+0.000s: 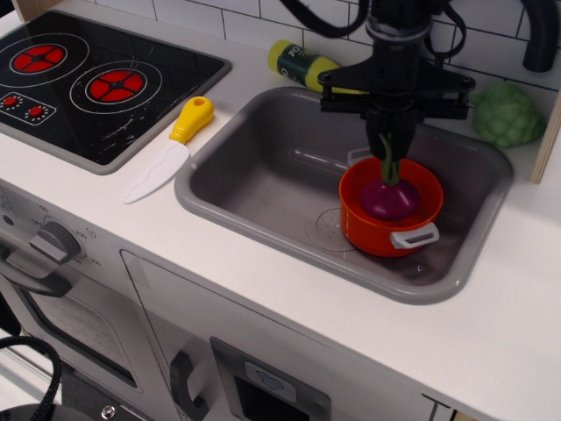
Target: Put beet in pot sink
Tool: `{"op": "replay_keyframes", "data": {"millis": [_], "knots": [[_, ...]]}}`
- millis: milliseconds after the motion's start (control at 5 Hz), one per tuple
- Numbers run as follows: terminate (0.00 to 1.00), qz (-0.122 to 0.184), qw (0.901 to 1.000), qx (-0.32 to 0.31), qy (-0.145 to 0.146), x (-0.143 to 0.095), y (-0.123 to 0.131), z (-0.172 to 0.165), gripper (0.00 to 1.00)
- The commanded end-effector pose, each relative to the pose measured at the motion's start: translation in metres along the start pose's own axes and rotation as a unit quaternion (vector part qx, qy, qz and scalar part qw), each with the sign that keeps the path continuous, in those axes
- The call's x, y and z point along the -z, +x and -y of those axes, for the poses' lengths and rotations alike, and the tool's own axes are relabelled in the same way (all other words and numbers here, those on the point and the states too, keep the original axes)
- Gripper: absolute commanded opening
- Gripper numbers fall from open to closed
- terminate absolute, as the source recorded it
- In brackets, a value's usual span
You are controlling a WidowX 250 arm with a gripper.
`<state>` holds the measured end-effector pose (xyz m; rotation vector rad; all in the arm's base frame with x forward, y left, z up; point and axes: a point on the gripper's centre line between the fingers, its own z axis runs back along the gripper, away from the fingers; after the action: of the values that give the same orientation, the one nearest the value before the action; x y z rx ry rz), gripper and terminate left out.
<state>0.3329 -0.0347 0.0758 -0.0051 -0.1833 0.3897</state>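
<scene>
The beet [389, 199] has a dark magenta bulb and green stalks. It hangs inside the mouth of the orange pot [377, 235]. The pot stands in the right part of the grey sink [254, 175], with a grey handle at its front and one at its back. My gripper [388, 143] is directly above the pot and is shut on the beet's stalks. I cannot tell whether the bulb touches the pot's bottom.
A yellow-handled toy knife [169, 147] lies on the counter left of the sink. The black stovetop [96, 79] is at the far left. A yellow and green bottle [302, 66] lies behind the sink. A pale green bumpy vegetable [506, 114] and the black faucet [539, 39] are at the back right.
</scene>
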Motion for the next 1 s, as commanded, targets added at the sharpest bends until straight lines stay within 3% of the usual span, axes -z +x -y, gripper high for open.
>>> {"op": "replay_keyframes", "data": {"millis": [0, 200, 600, 800], "knots": [[0.0, 0.025, 0.9993, -0.023, -0.015, -0.009, 0.023, 0.003, 0.0], [0.0, 0.026, 0.9993, -0.028, -0.004, -0.008, 0.029, 0.005, 1.0], [0.0, 0.028, 0.9988, -0.041, -0.004, -0.023, 0.027, 0.003, 1.0], [0.0, 0.034, 0.9988, -0.028, -0.021, -0.043, 0.022, -0.001, 1.0]]}}
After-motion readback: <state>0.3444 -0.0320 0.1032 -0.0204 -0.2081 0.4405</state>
